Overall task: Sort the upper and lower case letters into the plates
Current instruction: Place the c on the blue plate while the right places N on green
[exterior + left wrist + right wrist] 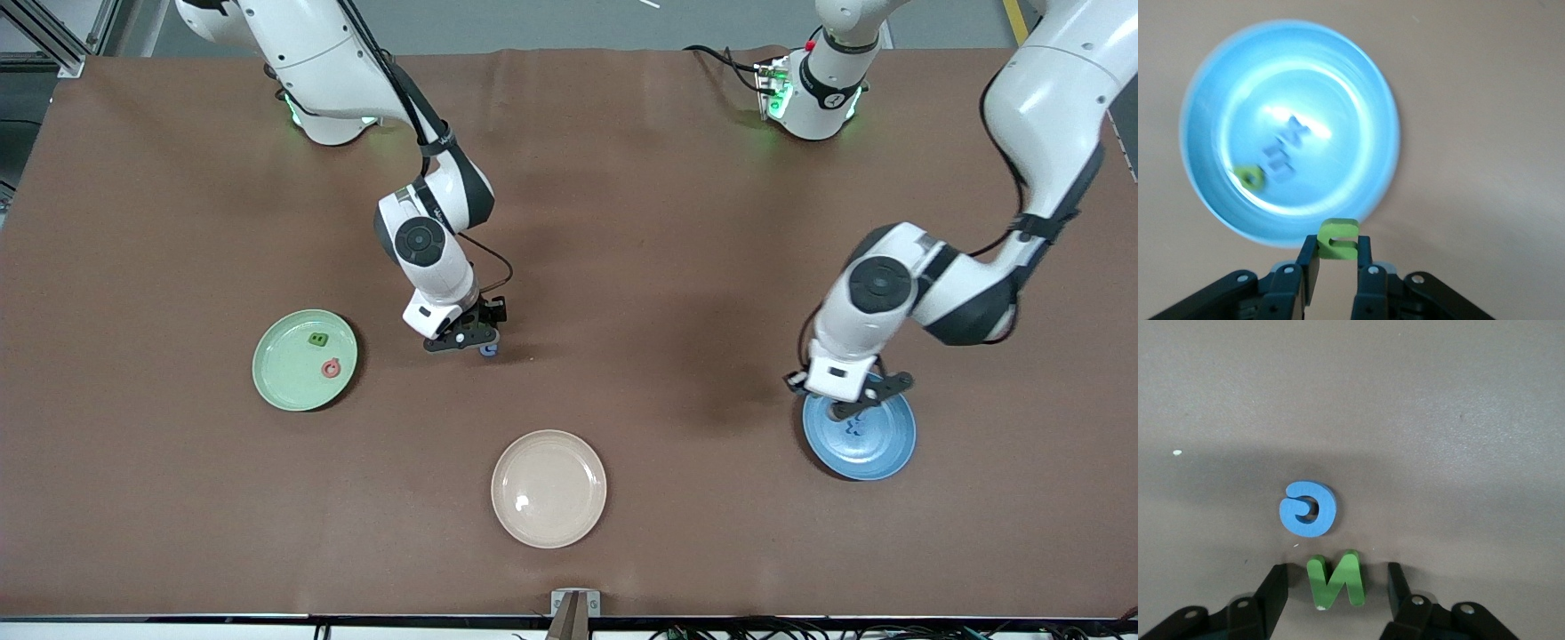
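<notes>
My left gripper [849,411] is shut on a small green letter [1338,239] and holds it over the edge of the blue plate [889,444]. In the left wrist view the blue plate [1205,100] holds blue letters [1288,150] and a green ring-shaped letter [1249,177]. My right gripper [464,340] is open and low over the table, its fingers on either side of a green N [1335,580]. A blue G [1307,509] lies on the table just past it and also shows in the front view [488,350]. The mint green plate [284,373] holds a green letter [317,339] and a pink-red one [331,367].
A cream-beige plate [548,488] with nothing in it lies nearer the front camera, about midway between the two task plates. The brown table [622,267] is bare between the arms.
</notes>
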`<state>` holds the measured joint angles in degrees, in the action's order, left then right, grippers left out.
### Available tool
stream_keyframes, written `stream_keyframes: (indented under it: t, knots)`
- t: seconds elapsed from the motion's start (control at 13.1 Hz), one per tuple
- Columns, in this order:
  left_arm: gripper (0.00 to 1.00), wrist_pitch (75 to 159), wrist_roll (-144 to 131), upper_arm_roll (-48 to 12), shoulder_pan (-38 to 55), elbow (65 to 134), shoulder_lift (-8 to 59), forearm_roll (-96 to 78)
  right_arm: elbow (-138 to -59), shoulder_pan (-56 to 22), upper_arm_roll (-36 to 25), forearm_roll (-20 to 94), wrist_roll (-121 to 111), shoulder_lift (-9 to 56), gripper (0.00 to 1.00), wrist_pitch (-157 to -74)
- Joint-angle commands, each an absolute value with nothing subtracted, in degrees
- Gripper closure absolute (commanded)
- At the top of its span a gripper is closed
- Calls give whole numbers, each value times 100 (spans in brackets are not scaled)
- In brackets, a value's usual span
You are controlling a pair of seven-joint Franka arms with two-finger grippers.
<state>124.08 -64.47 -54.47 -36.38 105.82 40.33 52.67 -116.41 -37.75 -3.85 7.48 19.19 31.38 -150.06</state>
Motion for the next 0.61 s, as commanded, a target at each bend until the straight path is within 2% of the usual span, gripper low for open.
stream_keyframes:
  t: [0.0, 0.15, 0.23, 0.3, 0.38, 0.46, 0.53]
  knots:
    - [99, 12305, -5637, -5257, -3779, 10372, 4078, 5291, -11830, -3718, -334, 773, 1819, 2971, 57, -14985]
    - [98, 12392, -5458, -4967, -3771, 10336, 4209, 5343, -11839, -3683, -343, 773, 1723, 2962, 82, -14977]
    - [93, 12453, -5449, -4888, -3771, 10336, 4245, 5361, -11830, -3639, -343, 773, 1723, 2945, 96, -14950]
    - [89, 12471, -5406, -4835, -3771, 10336, 4245, 5361, -11787, -3578, -343, 773, 1723, 2883, 100, -14802]
    - [77, 12472, -5370, -4834, -3771, 10327, 4219, 5361, -11751, -3516, -343, 773, 1723, 2761, 100, -14575]
    - [48, 12463, -5335, -4834, -3779, 10336, 4184, 5361, -11690, -3420, -351, 773, 1705, 2577, 100, -14216]
    - [12, 12463, -5326, -4834, -3788, 10327, 4149, 5361, -11620, -3323, -352, 773, 1688, 2410, 100, -13838]
